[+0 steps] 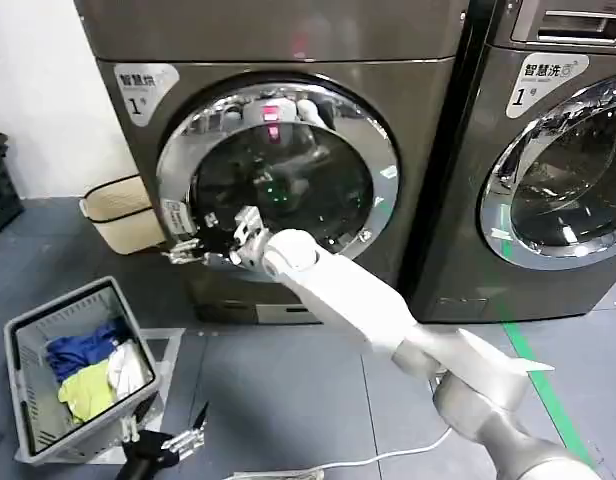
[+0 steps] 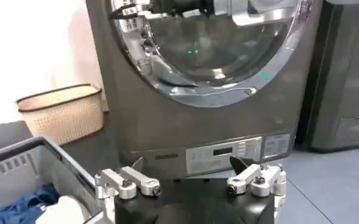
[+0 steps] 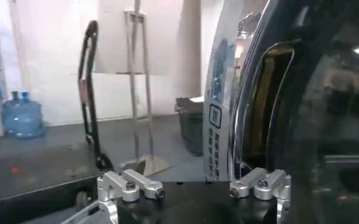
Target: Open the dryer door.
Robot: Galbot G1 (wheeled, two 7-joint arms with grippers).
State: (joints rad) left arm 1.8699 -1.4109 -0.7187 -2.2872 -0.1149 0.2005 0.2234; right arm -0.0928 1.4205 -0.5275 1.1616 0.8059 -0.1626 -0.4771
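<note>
Nearest the robot, the left gripper [image 1: 173, 440] hangs low over the grey floor with its fingers spread apart and nothing between them, just beside a grey laundry basket [image 1: 33, 335] that holds blue, yellow and white clothes [image 1: 88, 372]. Beyond it, the right arm [image 1: 363, 305] stretches forward and leftward to the dryer [image 1: 288, 130], and the right gripper [image 1: 193, 248] sits at the left rim of the dryer door [image 1: 278, 180], its fingers parted around the chrome edge there. The door is still shut, its chrome ring [image 3: 225, 91] flush against the dryer. A woven wicker basket [image 1: 118, 212] rests on the floor left of the dryer, against the white wall. A second machine [image 1: 558, 150] stands to the dryer's right.
</note>
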